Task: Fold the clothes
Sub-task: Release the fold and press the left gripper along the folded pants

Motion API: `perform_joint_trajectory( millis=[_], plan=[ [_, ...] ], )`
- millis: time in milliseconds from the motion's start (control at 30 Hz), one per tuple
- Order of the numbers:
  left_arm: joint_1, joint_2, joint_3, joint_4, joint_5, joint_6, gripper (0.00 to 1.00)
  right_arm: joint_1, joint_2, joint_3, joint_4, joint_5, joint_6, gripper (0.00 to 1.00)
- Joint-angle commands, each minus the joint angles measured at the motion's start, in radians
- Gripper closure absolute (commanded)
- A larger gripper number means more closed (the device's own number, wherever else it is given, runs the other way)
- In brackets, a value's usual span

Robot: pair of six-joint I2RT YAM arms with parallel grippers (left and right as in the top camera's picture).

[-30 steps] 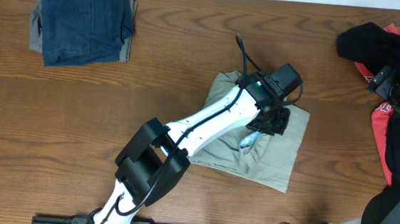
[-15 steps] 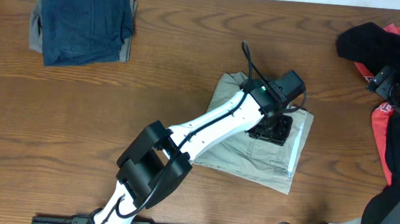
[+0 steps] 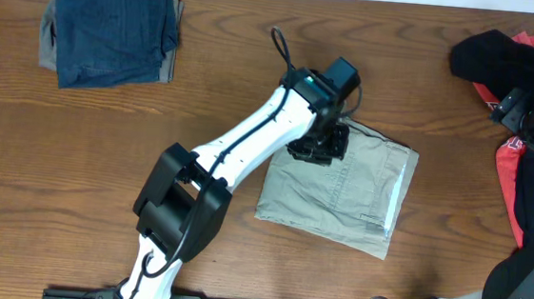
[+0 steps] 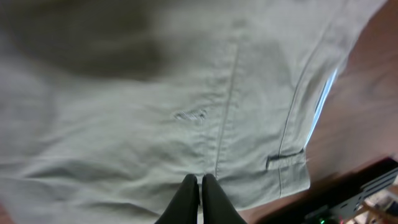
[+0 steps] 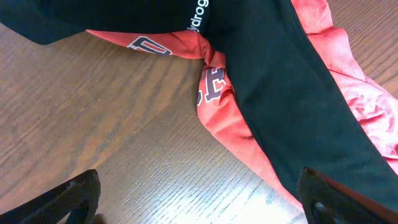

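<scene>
Light khaki-beige shorts (image 3: 349,194) lie just right of the middle of a brown wooden table (image 3: 74,173), folded into a compact, slightly skewed rectangle with a seam and a stitched pocket facing up. The fold looks close to finished, which would explain why they sit flat and square, within reach of both arms.

The left gripper (image 3: 317,144) hangs over the top-left corner of the shorts. In the blurred left wrist view its two black fingers (image 4: 189,198) are pressed together tip to tip, with nothing seen between them, just above the cloth (image 4: 186,93). Closed like this, they probably serve as a blunt point for pressing or smoothing rather than for gripping. The white arm crosses that corner and hides it from above.

At the right edge, the right gripper (image 5: 199,202) has its fingers spread wide, empty, above a heap of black and red sportswear (image 5: 280,93), likely placed to take the next garment.

A stack of dark navy-blue shorts (image 3: 114,28) sits at the far left corner, well apart from the khaki pair, with nothing lying between them
</scene>
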State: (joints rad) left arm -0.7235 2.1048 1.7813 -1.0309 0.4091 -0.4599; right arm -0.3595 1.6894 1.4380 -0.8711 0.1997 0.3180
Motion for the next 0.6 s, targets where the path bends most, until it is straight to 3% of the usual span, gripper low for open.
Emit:
perform_joint_trajectory(
  millis=[0,300,567],
  plan=[
    [-0.054,-0.013,-0.047,-0.003,0.003,0.011,0.94,-0.001,-0.002,0.005,-0.001,0.013,-0.012,0.01],
    [-0.164,-0.013,-0.242,0.23,0.176,0.003,0.94,-0.001,-0.002,0.005,-0.001,0.013,-0.012,0.01],
    [-0.245,-0.013,-0.307,0.354,0.186,-0.036,0.94,-0.001,-0.002,0.005,-0.001,0.013,-0.012,0.01]
  ],
)
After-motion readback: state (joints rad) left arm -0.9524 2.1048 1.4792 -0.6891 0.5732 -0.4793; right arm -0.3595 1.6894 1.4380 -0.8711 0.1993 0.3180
